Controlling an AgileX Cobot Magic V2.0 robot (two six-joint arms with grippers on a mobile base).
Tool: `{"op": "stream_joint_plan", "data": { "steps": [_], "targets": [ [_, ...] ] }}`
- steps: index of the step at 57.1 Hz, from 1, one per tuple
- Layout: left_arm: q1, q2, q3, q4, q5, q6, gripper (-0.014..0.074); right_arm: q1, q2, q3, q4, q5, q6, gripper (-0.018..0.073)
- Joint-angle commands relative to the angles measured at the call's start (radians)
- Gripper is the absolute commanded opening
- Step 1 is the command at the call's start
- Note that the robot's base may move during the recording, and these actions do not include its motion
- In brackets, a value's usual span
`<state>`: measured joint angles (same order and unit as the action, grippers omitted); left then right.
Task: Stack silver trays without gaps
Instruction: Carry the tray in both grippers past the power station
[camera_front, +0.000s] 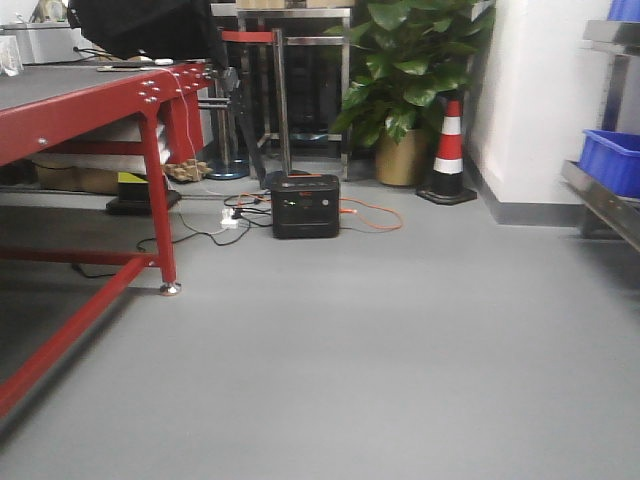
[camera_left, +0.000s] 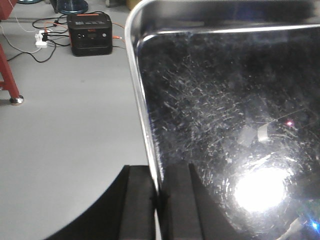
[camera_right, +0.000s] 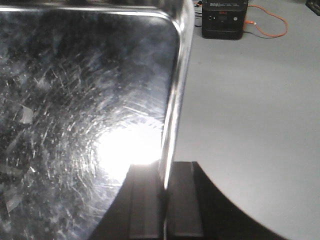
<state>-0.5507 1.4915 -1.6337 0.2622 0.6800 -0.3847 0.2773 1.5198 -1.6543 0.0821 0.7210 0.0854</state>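
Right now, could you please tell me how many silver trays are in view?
1, it seems: the silver tray is held above the floor, left rim pinched by the left fingers, right rim by the right fingers. Others may lie outside these views.

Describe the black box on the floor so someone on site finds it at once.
Start at the big potted plant by the back wall. On the floor left of its gold pot sits the black box. Unlike the striped cone nearby, it is squat, trailing an orange cable.
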Motion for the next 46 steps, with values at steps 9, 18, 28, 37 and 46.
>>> {"op": "stream_joint_plan", "data": {
  "steps": [9, 18, 28, 37, 46],
  "targets": [
    [-0.002, -0.018, -0.007, 0.020, -0.025, 0.011, -0.0009, -0.004, -0.014, -0.013, -0.026, -0.044, -0.020, -0.0079],
    [-0.002, -0.018, -0.007, 0.020, -0.025, 0.011, -0.0009, -0.004, -0.014, -0.013, -0.024, -0.048, -0.020, -0.0079],
    [-0.002, -0.018, -0.007, 0.020, -0.025, 0.011, -0.0009, -0.004, -0.014, -0.013, -0.024, -0.048, -0.020, -0.0079],
    [-0.002, -0.018, -0.007, 0.020, -0.025, 0.011, -0.0009, -0.004, -0.014, -0.013, -0.024, -0.050, -0.020, -0.0079],
    [-0.002, -0.018, -0.007, 0.020, -0.025, 0.011, -0.0009, -0.004, -0.014, -0.013, -0.024, -0.050, -0.020, -0.0079]
  ]
}}
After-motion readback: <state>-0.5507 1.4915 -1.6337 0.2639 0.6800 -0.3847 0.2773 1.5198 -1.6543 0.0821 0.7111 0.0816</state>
